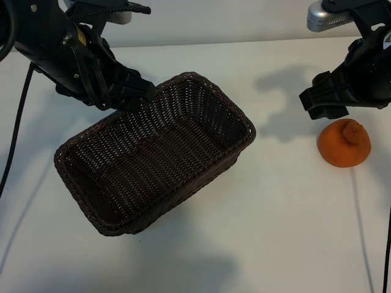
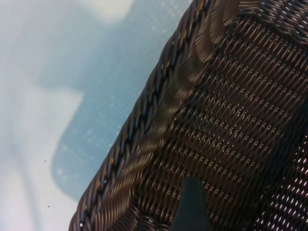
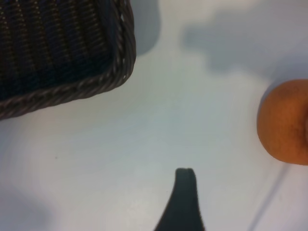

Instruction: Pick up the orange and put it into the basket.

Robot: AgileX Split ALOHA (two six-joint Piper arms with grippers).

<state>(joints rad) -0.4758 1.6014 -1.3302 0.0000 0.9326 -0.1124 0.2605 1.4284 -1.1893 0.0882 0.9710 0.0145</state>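
Observation:
The orange (image 1: pixel 344 144), round with a knobby stem bump, lies on the white table at the right, apart from the basket. It also shows at the edge of the right wrist view (image 3: pixel 285 122). The dark-brown wicker basket (image 1: pixel 159 152) sits left of centre, turned at an angle, with nothing inside. My right gripper (image 1: pixel 319 99) hovers open just up and left of the orange, not touching it; one finger (image 3: pixel 185 195) shows over bare table. My left gripper (image 1: pixel 143 93) hangs open over the basket's far rim (image 2: pixel 159 110), one finger (image 2: pixel 192 207) above the weave.
A corner of the basket (image 3: pixel 72 89) shows in the right wrist view. Black cables run down the table's left edge (image 1: pixel 15 131) and its right edge (image 1: pixel 387 244). A silver fitting (image 1: pixel 327 17) sits above the right arm. Bare white table lies between basket and orange.

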